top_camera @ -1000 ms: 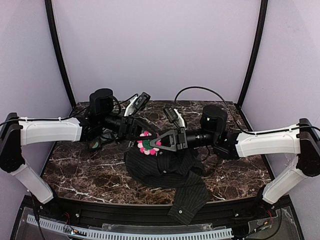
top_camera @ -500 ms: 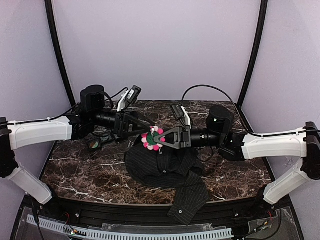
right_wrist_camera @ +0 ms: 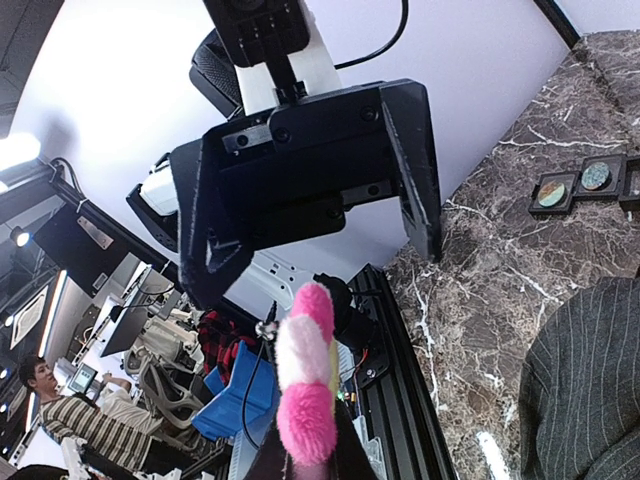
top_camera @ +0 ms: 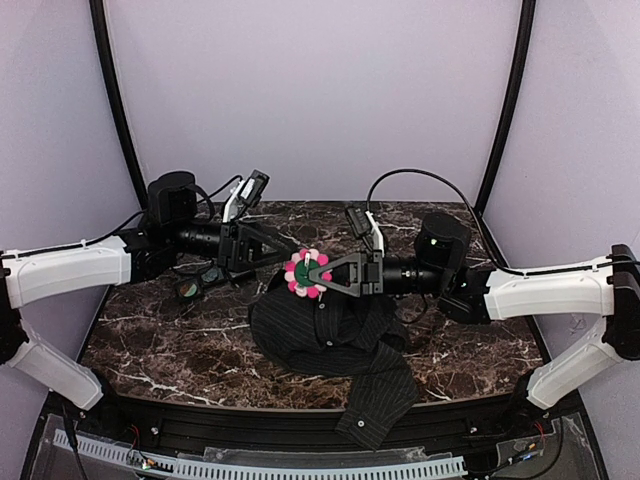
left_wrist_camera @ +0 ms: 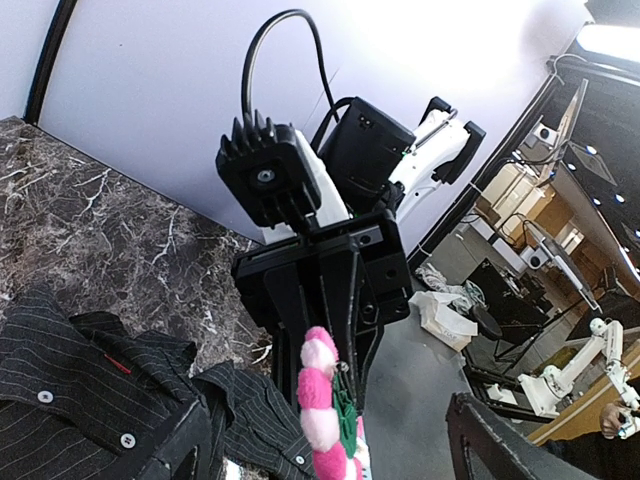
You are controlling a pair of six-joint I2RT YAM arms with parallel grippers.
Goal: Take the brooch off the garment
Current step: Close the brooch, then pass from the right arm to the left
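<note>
Brooch: the brooch (top_camera: 305,273), a ring of pink and white petals round a green centre, is held up off the bench (top_camera: 150,345) near its middle. It faces the top camera and shows edge-on in both wrist views.
Right gripper: the right gripper (top_camera: 318,277) comes in from the brooch's 3 o'clock, its fingers pinched closed on the brooch.
Left gripper: the left gripper (top_camera: 278,252) sits at the brooch's 10 o'clock, just beside it. Its jaws are spread wide and grip nothing. In the left wrist view the brooch shows between its two fingers without touching either.
Shirt: the shirt (top_camera: 335,335), dark with pinstripes, lies crumpled at the brooch's 6 o'clock, with one sleeve hanging over the near bench edge at 6 o'clock. In the left wrist view the brooch shows apart from the cloth.
Trays: small black square trays (right_wrist_camera: 585,182) lie on the marble at the brooch's 9 o'clock, below the left arm and partly hidden by it from above.
Cable: a black cable (top_camera: 400,178) loops over the right arm at 1 o'clock.
Writing: a red tag (left_wrist_camera: 118,365) lies on the shirt, its print too small to read.
</note>
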